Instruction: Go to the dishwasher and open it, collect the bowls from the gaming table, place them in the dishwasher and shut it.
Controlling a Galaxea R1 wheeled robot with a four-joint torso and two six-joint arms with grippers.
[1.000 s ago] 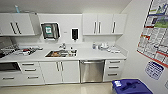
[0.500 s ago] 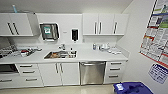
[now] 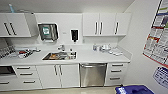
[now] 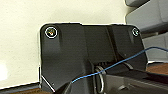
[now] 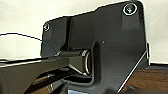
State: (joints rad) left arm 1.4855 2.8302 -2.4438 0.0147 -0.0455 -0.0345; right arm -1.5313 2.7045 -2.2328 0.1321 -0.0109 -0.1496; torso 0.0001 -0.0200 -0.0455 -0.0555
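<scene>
Head view puts the dishwasher point(image 3: 93, 74) shut under the white counter point(image 3: 100, 58), right of the sink point(image 3: 59, 55) and left of a drawer stack point(image 3: 115, 74), and we cannot tell how either pincer stands. We judge the risk to be in the approach: a blue bin point(image 3: 132, 89) sits near on the floor at right, close to the poster wall point(image 3: 140, 37), so drifting right could clip it or leave us off-centre for the door handle.
</scene>
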